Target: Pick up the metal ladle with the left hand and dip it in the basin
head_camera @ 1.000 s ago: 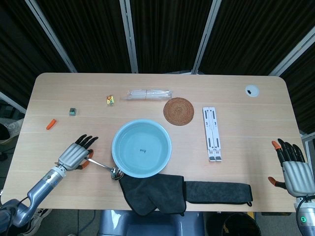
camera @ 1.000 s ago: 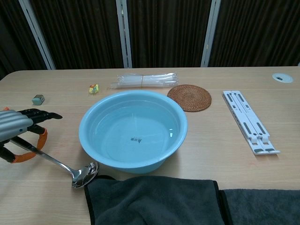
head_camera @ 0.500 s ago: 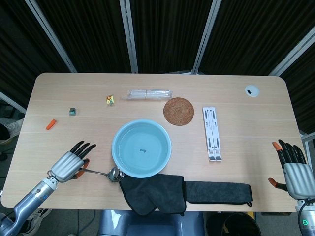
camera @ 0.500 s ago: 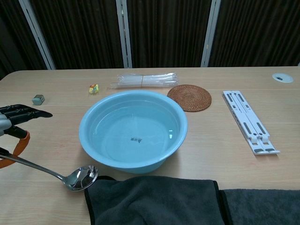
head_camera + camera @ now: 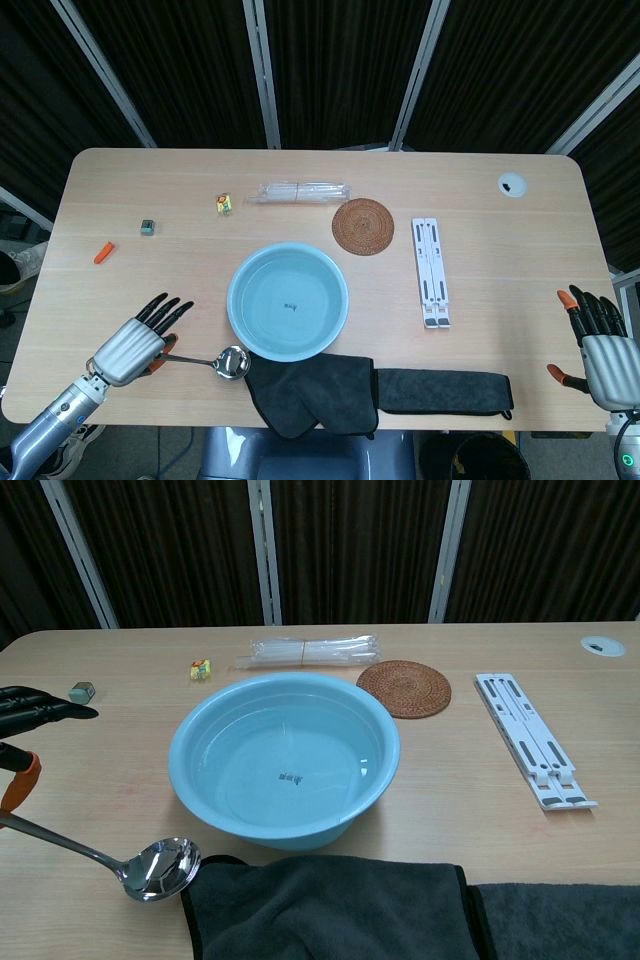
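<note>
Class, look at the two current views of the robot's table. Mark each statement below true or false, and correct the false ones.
1. The left hand holds the ladle by its handle. True.
2. The ladle's bowl is inside the basin. False: it is outside the basin, beside its near-left rim, next to the dark cloth.
3. The basin holds water. True.
4. The right hand grips the white stand. False: it holds nothing and is off at the table's right edge, apart from the stand.
5. The round woven mat lies beyond the basin. True.
6. The cloth covers the basin. False: it lies on the table in front of the basin.
</note>
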`<state>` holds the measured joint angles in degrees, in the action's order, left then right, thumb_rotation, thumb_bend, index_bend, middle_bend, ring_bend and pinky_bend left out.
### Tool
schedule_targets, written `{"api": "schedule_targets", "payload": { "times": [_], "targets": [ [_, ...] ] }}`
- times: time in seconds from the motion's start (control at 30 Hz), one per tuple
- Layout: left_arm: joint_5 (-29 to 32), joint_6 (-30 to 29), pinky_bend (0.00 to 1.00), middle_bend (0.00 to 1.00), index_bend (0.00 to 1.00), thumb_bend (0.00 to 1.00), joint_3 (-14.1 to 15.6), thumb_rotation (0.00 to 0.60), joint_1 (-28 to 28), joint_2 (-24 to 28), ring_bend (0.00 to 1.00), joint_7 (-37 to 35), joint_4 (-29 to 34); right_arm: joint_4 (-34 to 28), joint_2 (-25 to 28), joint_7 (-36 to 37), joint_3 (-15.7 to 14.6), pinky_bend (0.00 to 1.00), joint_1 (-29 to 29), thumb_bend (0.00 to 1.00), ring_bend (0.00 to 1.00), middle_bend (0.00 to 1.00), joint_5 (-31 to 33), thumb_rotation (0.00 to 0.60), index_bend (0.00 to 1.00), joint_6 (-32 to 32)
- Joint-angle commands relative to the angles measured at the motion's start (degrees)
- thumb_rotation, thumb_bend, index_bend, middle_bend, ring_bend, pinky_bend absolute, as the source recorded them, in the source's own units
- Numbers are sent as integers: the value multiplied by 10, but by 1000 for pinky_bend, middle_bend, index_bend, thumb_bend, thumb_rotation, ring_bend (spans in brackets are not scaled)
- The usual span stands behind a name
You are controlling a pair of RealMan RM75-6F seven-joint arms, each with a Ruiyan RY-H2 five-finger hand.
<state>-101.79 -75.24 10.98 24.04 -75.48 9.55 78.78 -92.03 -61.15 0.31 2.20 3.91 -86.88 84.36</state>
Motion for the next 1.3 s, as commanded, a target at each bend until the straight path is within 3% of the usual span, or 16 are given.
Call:
{"api": "schedule_targets", "payload": {
  "times": [0.03,0.6,0.97,1.3],
  "targets": [
    [-7,-6,0,0,628,471,2,600,-3,6,0,7,9,1,0,2,-1,0,-1,4,0,0,-2,600,0,1],
    [-74,-52,0,0,629,472,15,600,-21,64,0,55,95,0,6,19,-6,0,-8,5,0,0,-21,600,0,18],
    [-41,-44,0,0,629,471,-40,600,-6,103,0,73,160,3,10,33,-6,0,-8,4,0,0,-24,600,0,17],
    [27,-3,0,0,629,471,-96,600,20,103,0,51,153,5,7,25,0,0,-2,4,0,0,-8,600,0,1]
  ]
}}
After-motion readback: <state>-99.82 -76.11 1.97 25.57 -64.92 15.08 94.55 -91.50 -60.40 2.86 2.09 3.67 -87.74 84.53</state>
